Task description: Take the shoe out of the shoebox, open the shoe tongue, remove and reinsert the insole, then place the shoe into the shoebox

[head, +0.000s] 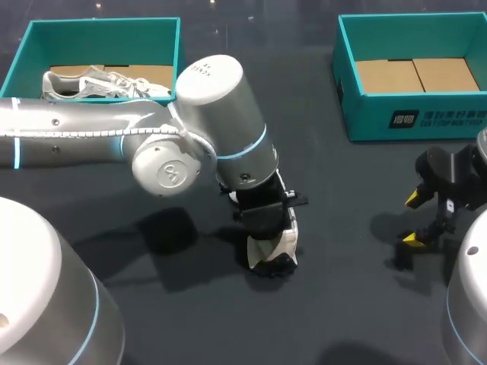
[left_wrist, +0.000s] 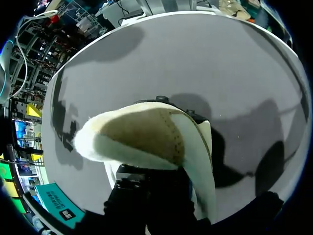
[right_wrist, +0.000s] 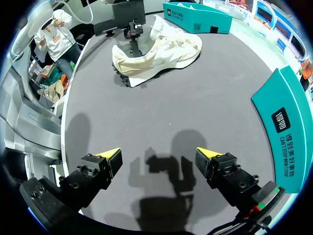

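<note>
A cream shoe with a white sole stands on the dark table near the middle, toe toward the front edge. My left arm reaches in over it, and my left gripper comes down onto its upper end. In the left wrist view the shoe's cream edge and tan lining fill the space right at the gripper, whose fingertips are hidden. The right wrist view shows the shoe lying far ahead with the left gripper at one end. My right gripper hangs open and empty at the table's right.
A teal shoebox at the back left holds a second pale shoe. Another teal shoebox at the back right shows only its cardboard floor, and stands well beyond my right gripper.
</note>
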